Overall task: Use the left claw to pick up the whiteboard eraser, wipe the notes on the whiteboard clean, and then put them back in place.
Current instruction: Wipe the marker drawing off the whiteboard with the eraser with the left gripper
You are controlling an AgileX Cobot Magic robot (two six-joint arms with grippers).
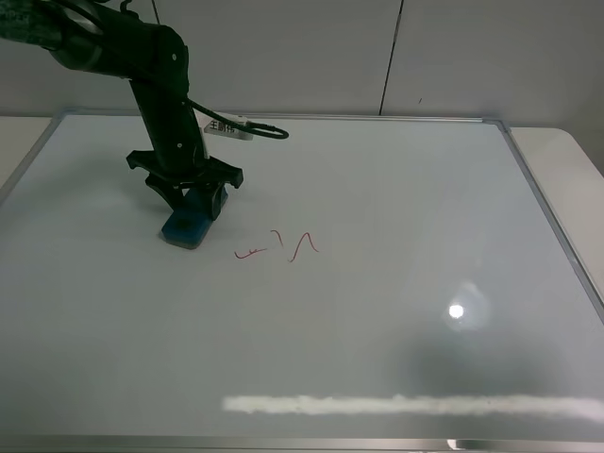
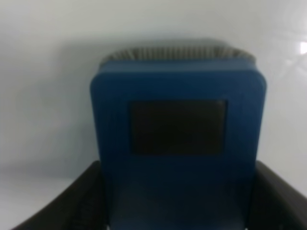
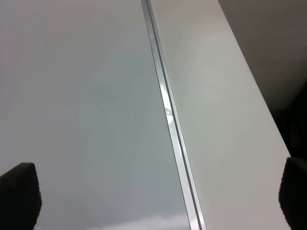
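I count one whiteboard eraser (image 1: 184,227), clamped between the jaws of my left claw (image 1: 195,209) and down on the one whiteboard (image 1: 396,208). One red scribble of notes (image 1: 278,247) lies near those jaws, apart from the eraser, with bare board stretching beyond. My right gripper (image 3: 156,201) gapes wide, holding nothing, over the silver frame (image 3: 165,105).
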